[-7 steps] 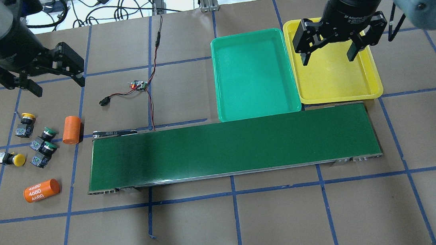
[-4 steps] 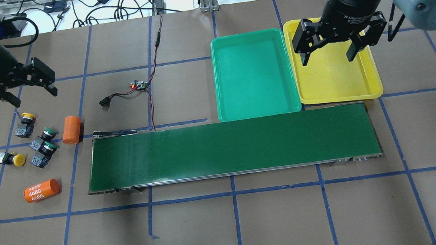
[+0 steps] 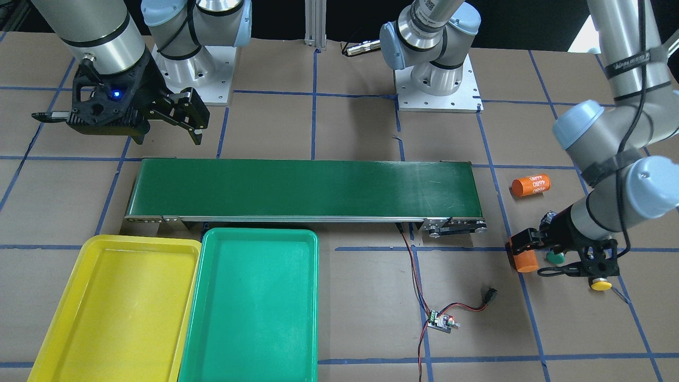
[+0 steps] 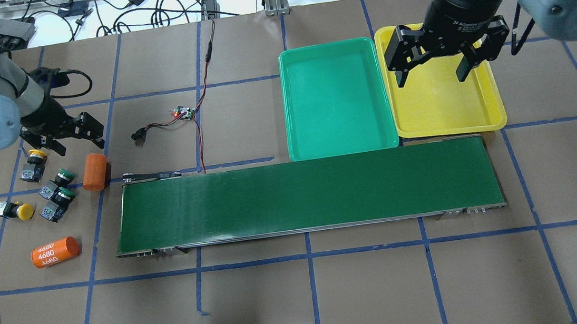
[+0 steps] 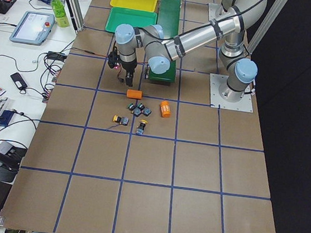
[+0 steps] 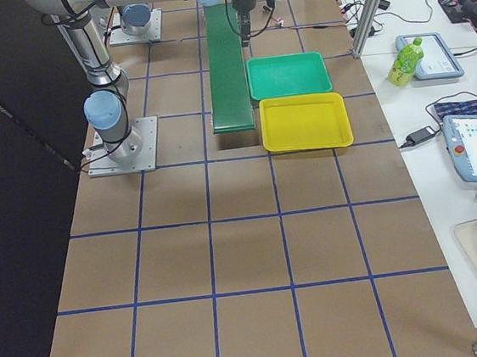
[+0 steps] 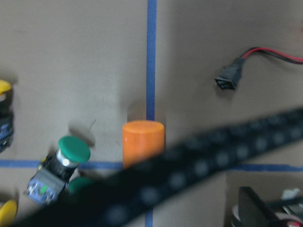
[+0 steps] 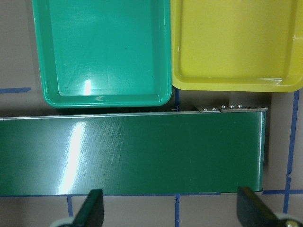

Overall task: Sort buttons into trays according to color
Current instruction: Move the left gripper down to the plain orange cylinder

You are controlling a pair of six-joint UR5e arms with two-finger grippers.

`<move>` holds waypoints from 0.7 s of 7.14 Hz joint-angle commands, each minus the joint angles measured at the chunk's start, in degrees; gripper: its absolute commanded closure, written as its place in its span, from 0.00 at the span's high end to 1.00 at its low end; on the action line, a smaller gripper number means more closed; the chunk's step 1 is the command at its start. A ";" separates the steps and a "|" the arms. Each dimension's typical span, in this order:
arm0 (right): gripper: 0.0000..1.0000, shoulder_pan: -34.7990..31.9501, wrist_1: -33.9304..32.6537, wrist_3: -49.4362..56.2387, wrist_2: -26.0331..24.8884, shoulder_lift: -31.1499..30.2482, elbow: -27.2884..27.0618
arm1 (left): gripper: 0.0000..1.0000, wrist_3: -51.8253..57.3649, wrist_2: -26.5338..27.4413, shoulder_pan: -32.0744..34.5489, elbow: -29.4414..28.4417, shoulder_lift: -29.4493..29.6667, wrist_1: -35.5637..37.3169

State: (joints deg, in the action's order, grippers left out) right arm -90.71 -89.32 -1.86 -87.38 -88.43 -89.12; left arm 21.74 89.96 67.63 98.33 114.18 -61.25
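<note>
Left hand (image 4: 80,146): spread wide, holding nothing.
Nearest it: green buttons by one finger, orange cylinder (image 4: 94,171) by the other.
Further out: two yellow buttons (image 4: 19,211).
Right hand (image 4: 431,78): spread wide, empty.
Under it: green conveyor (image 4: 448,112); green tray (image 4: 336,104) just beside.

Silver arm tubes, pale-blue joint caps, black pincers.

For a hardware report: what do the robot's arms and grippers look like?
The left arm and right arm are silver metal tubes with pale grey-blue joint caps. The left gripper and right gripper are black and two-fingered; the right's wrist shows white lettering and a blue light.
</note>
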 commanded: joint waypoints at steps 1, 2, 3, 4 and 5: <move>1.00 0.01 0.02 0.27 0.11 -0.07 0.00 | 1.00 5.31 -0.48 -2.49 3.61 3.33 5.79; 1.00 -0.25 0.02 0.19 0.11 0.10 0.00 | 1.00 4.98 -0.14 -2.51 3.88 3.51 5.88; 1.00 -0.17 0.02 0.27 0.11 -0.16 0.00 | 0.87 5.24 -0.05 -2.51 4.23 3.60 5.79; 1.00 -0.17 0.02 0.27 0.11 0.01 -0.09 | 0.24 5.94 -0.05 -2.51 4.50 3.42 5.79; 1.00 -0.17 0.02 0.27 0.11 0.01 0.00 | 0.11 6.12 -0.05 -2.51 4.59 2.90 5.88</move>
State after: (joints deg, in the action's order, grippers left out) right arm -90.88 -89.30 -1.59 -87.28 -88.45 -89.16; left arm 27.43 89.89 65.16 102.69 117.49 -55.46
